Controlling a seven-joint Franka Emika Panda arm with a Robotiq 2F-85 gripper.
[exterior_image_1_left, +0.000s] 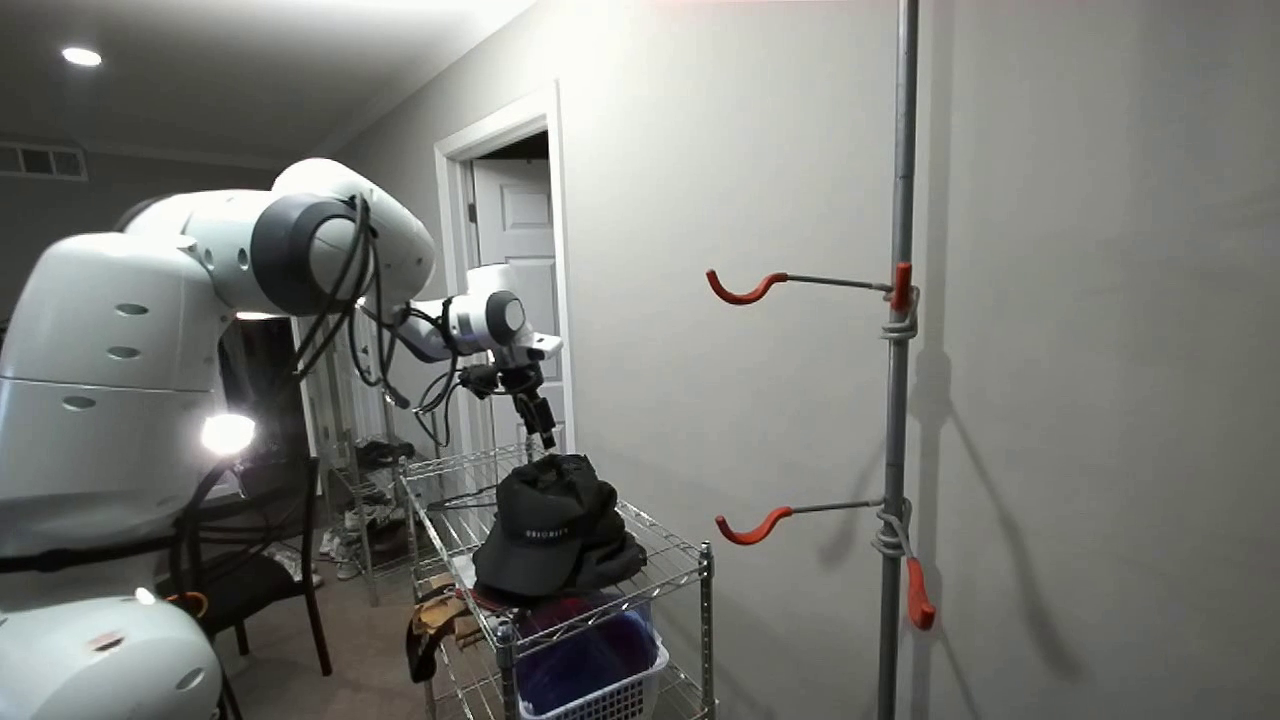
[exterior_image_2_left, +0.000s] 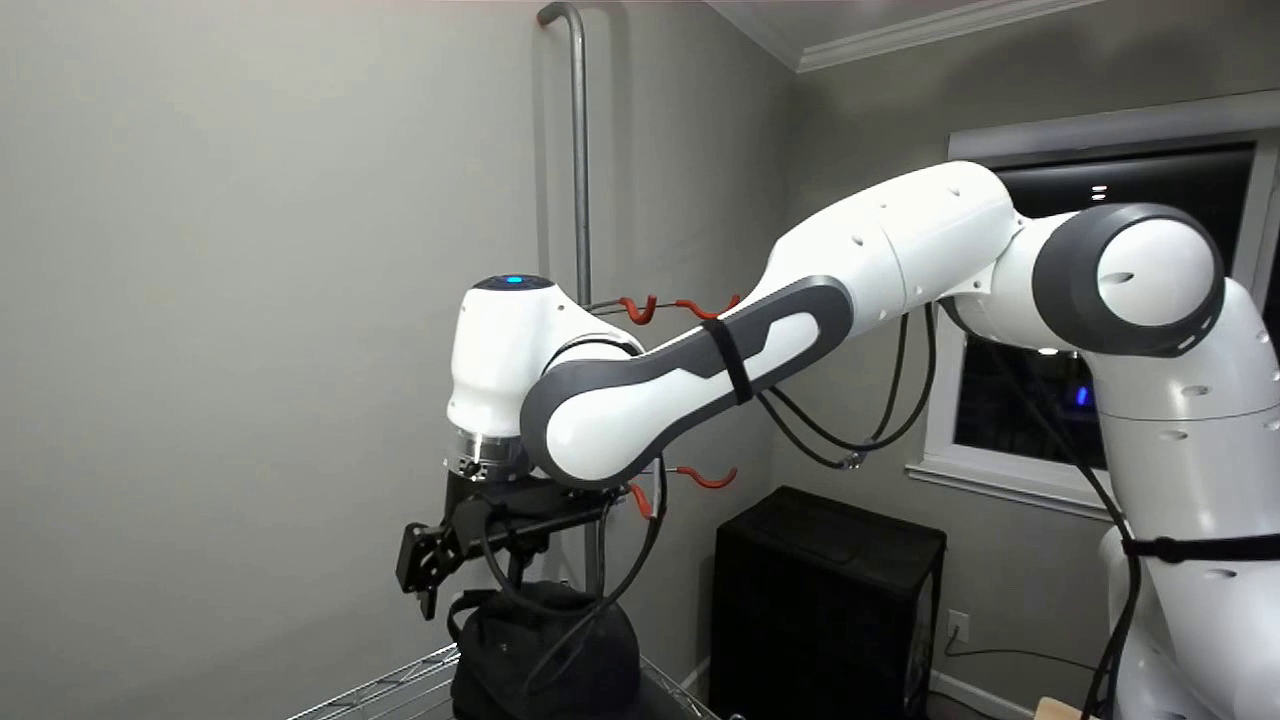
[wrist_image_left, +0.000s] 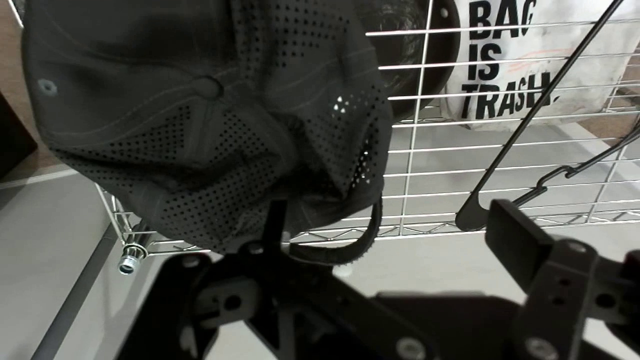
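Observation:
My gripper (wrist_image_left: 390, 225) is open, its two black fingers wide apart with nothing gripped. It also shows in both exterior views (exterior_image_1_left: 545, 430) (exterior_image_2_left: 470, 590), just above and beside a black cap (exterior_image_1_left: 540, 530). The cap sits on top of a wire rack (exterior_image_1_left: 690, 565), with other dark cloth or caps bunched against it. In the wrist view the perforated cap (wrist_image_left: 200, 110) fills the upper left. Its curved back strap (wrist_image_left: 345, 252) lies beside the left finger, partly between the fingers; whether they touch I cannot tell. The cap also shows in an exterior view (exterior_image_2_left: 545, 650).
A black hanger (wrist_image_left: 472, 215) lies on the rack near the right finger. A printed white bag (wrist_image_left: 515, 65) shows beneath the wires. A grey pole (exterior_image_1_left: 900, 420) carries red-tipped hooks (exterior_image_1_left: 750, 290) by the wall. A white basket (exterior_image_1_left: 600, 695) sits lower; a black covered box (exterior_image_2_left: 820, 600) stands behind.

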